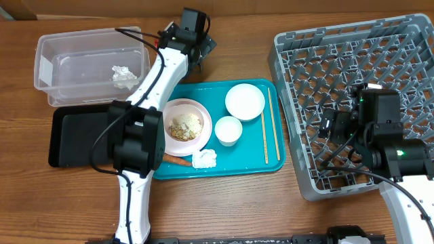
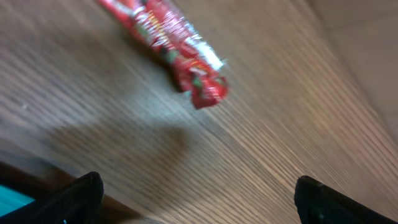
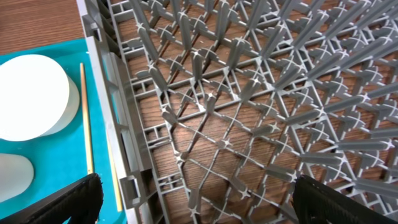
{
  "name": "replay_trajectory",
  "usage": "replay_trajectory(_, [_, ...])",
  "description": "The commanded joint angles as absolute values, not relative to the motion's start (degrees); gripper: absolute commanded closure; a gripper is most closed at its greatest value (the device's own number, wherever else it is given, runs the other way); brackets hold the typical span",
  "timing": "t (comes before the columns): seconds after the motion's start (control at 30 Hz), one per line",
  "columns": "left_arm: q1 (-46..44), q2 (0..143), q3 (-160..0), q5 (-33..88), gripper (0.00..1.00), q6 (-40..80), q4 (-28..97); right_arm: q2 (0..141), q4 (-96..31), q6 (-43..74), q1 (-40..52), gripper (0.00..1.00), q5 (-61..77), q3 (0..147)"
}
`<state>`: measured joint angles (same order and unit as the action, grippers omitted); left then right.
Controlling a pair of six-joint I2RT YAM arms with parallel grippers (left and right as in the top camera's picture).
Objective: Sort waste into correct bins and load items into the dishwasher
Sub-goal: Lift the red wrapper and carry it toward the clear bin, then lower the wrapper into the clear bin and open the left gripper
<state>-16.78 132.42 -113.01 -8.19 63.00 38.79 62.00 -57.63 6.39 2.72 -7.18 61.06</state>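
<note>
A red-and-silver snack wrapper [image 2: 168,46] lies on the bare wood at the back of the table, and my left gripper [image 2: 199,193] hangs open just short of it. In the overhead view the left gripper [image 1: 202,49] is behind the teal tray and the wrapper is hidden. The clear tub [image 1: 51,54] holds a crumpled tissue [image 1: 124,75]. The black tray [image 1: 74,139] lies in front of it. On the teal tray are a plate [image 1: 201,110] with food scraps [image 1: 186,126], a bowl [image 1: 245,101], a cup [image 1: 228,130], chopsticks [image 1: 266,129], a carrot [image 1: 178,160] and another tissue [image 1: 204,159]. My right gripper [image 1: 329,129] is open above the grey dish rack [image 1: 298,74].
The teal tray [image 1: 247,152] sits between the bins and the rack. The right wrist view shows my right gripper [image 3: 199,196] over the rack's [image 3: 249,106] left wall, with the bowl [image 3: 31,96], cup [image 3: 12,174] and a chopstick [image 3: 86,118] beside it.
</note>
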Motion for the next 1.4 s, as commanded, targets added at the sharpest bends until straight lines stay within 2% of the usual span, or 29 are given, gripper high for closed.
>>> replay_trajectory(0.0, [-15.94, 133.80, -113.62, -9.56, 0.00, 68.31, 38.85, 61.54, -57.39, 6.70, 2.83, 0.00, -5.69, 62.70])
replay_trajectory(0.5, [-13.54, 136.73, -113.62, -11.16, 0.00, 68.38, 34.54, 61.54, -57.41, 6.70, 2.83, 0.00, -5.72, 62.70])
replay_trajectory(0.63, [-13.41, 137.80, -113.62, -10.48, 0.11, 68.34, 34.50, 61.54, -57.41, 6.70, 2.83, 0.00, -5.72, 62.70])
replay_trajectory(0.67, [-13.41, 137.95, -113.62, -10.48, 0.15, 68.34, 34.41, 61.54, -57.43, 6.70, 2.83, 0.00, -5.72, 62.70])
replay_trajectory(0.7, [-13.41, 137.95, -113.62, -10.48, 0.23, 68.31, 34.41, 61.54, -57.43, 6.70, 2.83, 0.00, -5.72, 62.70])
replay_trajectory(0.83, [-13.34, 137.86, -114.21, -10.37, 0.78, 65.47, 34.04, 61.54, -57.43, 6.70, 2.83, 0.00, -5.72, 62.70])
replay_trajectory(0.9, [-13.37, 137.86, -115.44, -9.85, 0.96, 61.95, 34.09, 61.54, -57.43, 6.70, 2.83, 0.00, -5.72, 62.70])
replay_trajectory(1.1, [-13.37, 137.84, -123.98, -9.61, 0.96, 53.39, 42.06, 61.54, -57.45, 6.70, 2.83, 0.00, -5.72, 62.70])
replay_trajectory(1.27, [-13.37, 137.84, -129.36, -8.03, 0.96, 53.12, 50.61, 61.54, -57.41, 6.70, 2.83, 0.00, -5.72, 62.70])
replay_trajectory(1.3, [-13.37, 137.84, -129.36, -7.75, 0.93, 54.43, 51.96, 61.54, -57.43, 6.70, 2.83, 0.00, -5.72, 62.70])
replay_trajectory(1.33, [-13.37, 137.91, -129.27, -7.66, 0.87, 56.21, 53.41, 61.54, -57.43, 6.70, 2.83, 0.00, -5.72, 62.70])
replay_trajectory(1.37, [-13.37, 137.93, -128.92, -7.68, 0.73, 58.22, 54.63, 61.54, -57.45, 6.70, 2.83, 0.00, -5.72, 62.70])
